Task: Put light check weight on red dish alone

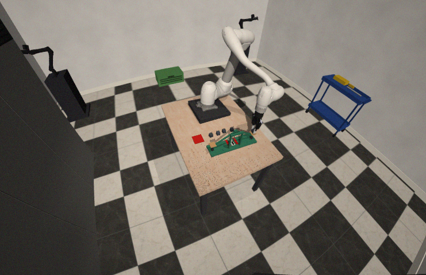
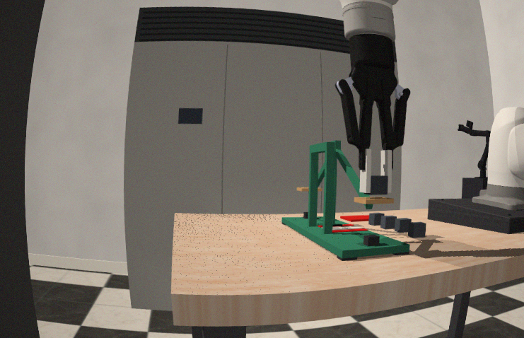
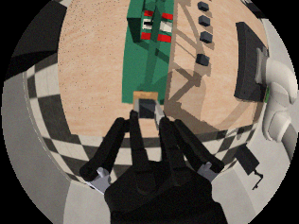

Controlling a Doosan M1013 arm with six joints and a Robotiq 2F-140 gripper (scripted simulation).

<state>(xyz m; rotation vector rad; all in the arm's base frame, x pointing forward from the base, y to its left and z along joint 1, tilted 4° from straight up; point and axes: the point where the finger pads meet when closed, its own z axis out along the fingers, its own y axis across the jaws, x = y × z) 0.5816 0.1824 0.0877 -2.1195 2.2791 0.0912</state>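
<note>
My gripper is shut on a dark check weight and holds it just above the near tan pan of the green rocker balance. In the wrist view the weight sits between my fingers over that pan. The far pan hangs about level with the near one. The balance stands on the wooden table. Several more dark weights stand in a row beside it, and they also show in the overhead view. The flat red dish lies upright at the row's far end.
The arm's dark base plate sits at the back of the table. A small dark block sits on the balance's base. A green crate and a blue cart stand on the floor, away from the table.
</note>
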